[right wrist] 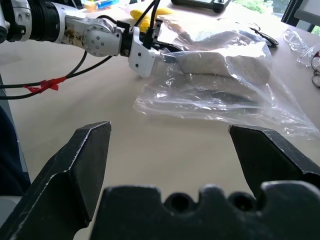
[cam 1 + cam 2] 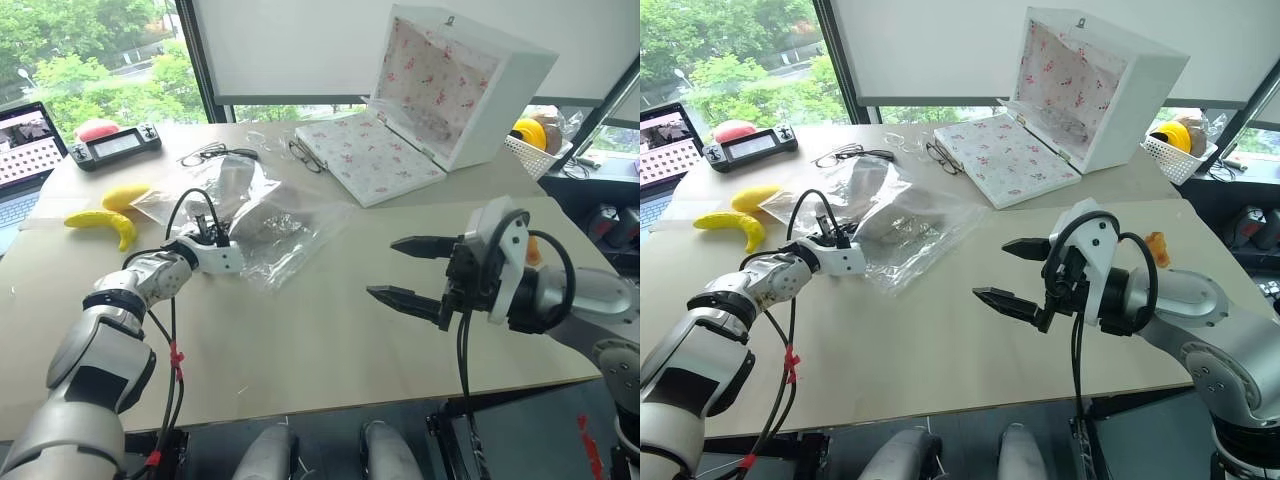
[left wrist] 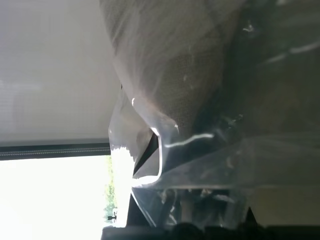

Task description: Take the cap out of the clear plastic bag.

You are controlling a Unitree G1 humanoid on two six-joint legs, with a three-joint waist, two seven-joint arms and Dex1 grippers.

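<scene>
the left hand (image 1: pixel 162 54), left of centre in the head view, is clamped together on the near edge of the clear plastic bag (image 2: pixel 290 225), which lies crumpled on the bench (image 2: pixel 320 330). the cap (image 1: pixel 220 67) is inside it, a beige lump just past the pinch. the right hand (image 2: pixel 405 270) hangs at lower right with its fingers (image 2: pixel 425 246) wide apart, well clear. this looks like the anchoring step; next, that free hand likely must find the bag's mouth and reach the cap.
</scene>
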